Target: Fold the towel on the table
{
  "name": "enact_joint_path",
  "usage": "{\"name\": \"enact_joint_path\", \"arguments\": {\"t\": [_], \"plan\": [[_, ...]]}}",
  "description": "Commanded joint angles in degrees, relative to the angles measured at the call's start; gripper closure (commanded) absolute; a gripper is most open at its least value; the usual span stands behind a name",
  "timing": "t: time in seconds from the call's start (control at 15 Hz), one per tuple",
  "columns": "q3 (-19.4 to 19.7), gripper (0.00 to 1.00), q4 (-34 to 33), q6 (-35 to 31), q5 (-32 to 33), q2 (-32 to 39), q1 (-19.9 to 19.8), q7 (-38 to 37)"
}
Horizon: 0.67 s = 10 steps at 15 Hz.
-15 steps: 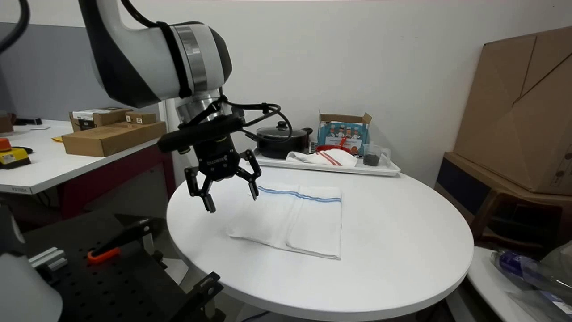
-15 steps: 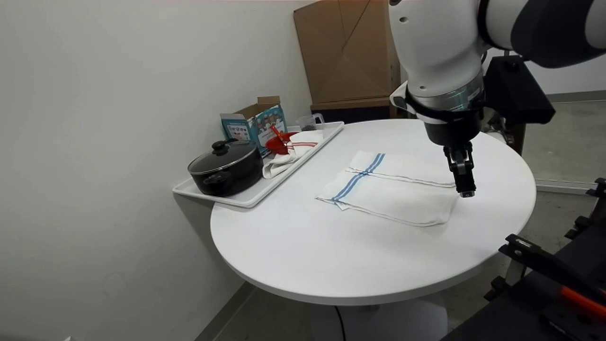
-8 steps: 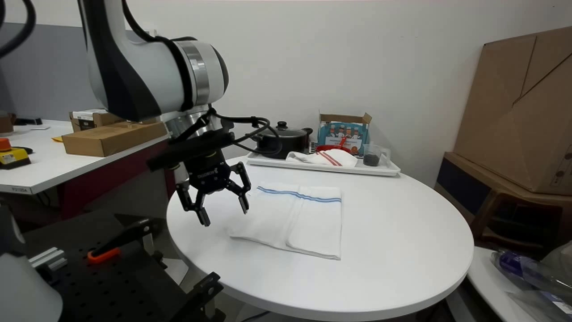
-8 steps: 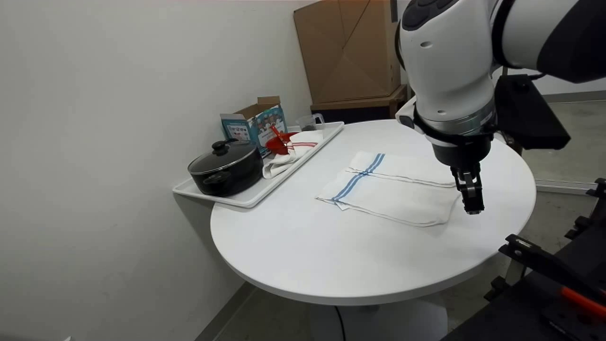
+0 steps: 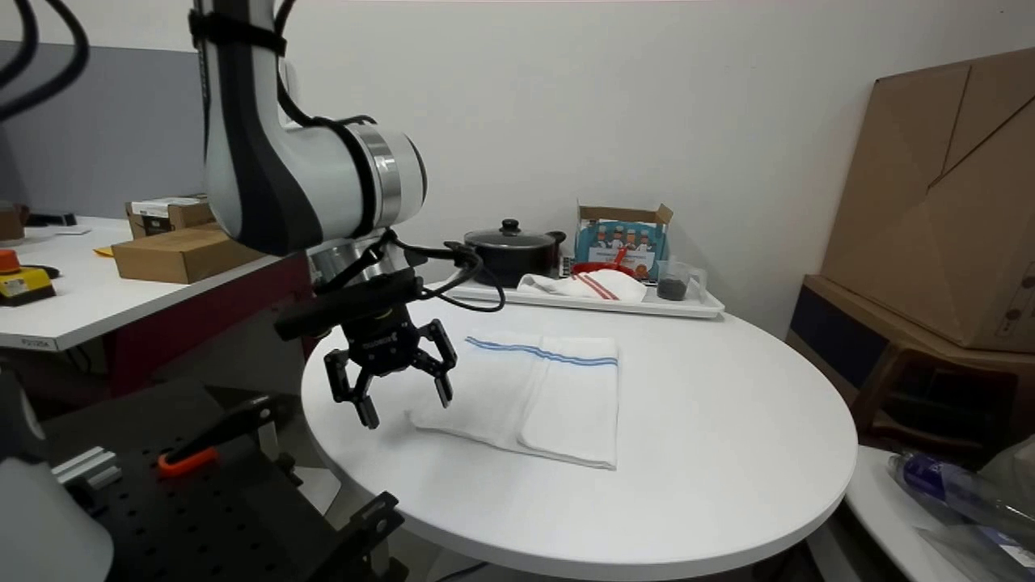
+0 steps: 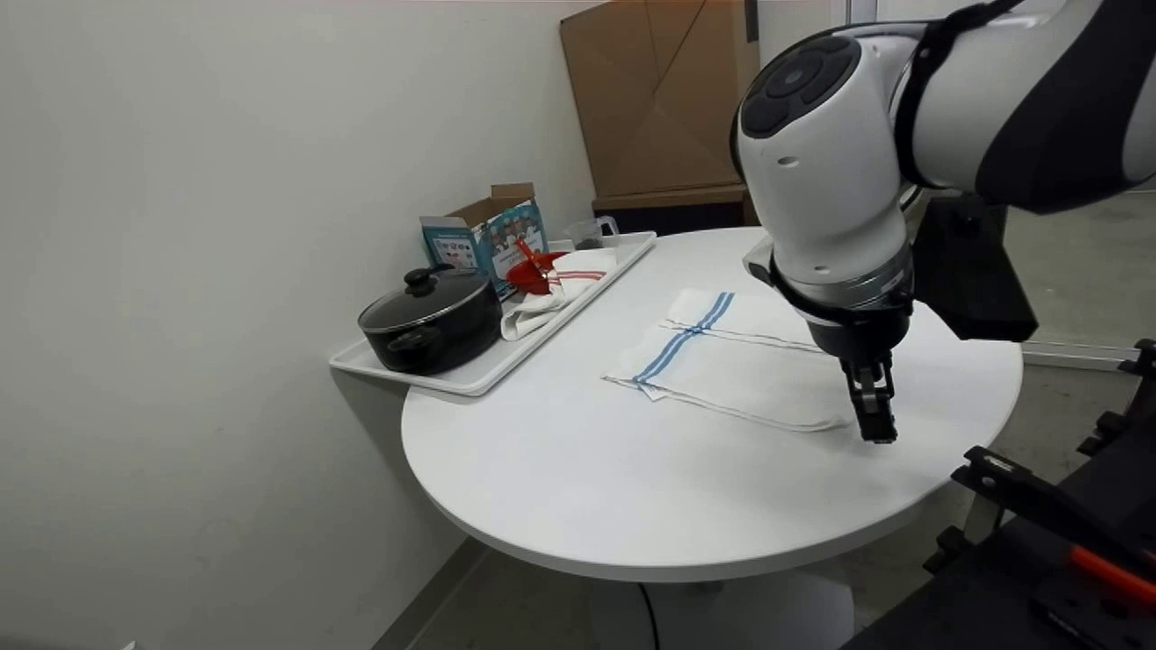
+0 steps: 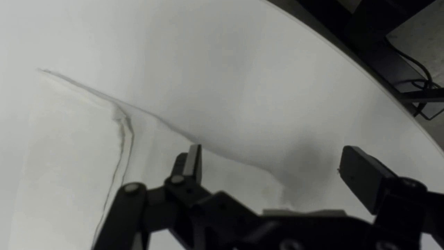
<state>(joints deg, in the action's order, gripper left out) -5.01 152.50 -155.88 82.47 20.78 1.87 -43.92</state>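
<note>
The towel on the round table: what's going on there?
A robot arm is here to fold the towel. Its gripper is open and holds nothing, near a corner at the end opposite the blue stripe. The towel lies on the round table, apparently partly folded, one layer over another. The gripper isn't touching it.

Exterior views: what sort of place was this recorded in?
Probably a lab or workroom staged for household chores, rather than a real kitchen: a red-topped yellow box and cardboard boxes sit on a desk, while a lidded pot stands on a tray on the round table.
</note>
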Motion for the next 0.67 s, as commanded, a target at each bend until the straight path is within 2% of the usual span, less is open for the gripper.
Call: {"name": "enact_joint_path", "arguments": {"t": [0.0,0.2,0.27,0.4,0.6], "plan": [[-0.29,0.00,-5.95,1.21,-1.28,6.82,0.83,-1.25],[-0.63,0.02,-9.07,1.37,-2.72,9.69,1.06,-0.77],[-0.79,0.26,-9.82,1.36,-2.77,10.22,1.16,-0.59],[-1.16,0.32,-10.78,1.42,-3.25,10.72,1.36,-0.33],[-1.61,0.55,-11.09,1.40,-3.18,10.29,1.68,-0.30]]}}
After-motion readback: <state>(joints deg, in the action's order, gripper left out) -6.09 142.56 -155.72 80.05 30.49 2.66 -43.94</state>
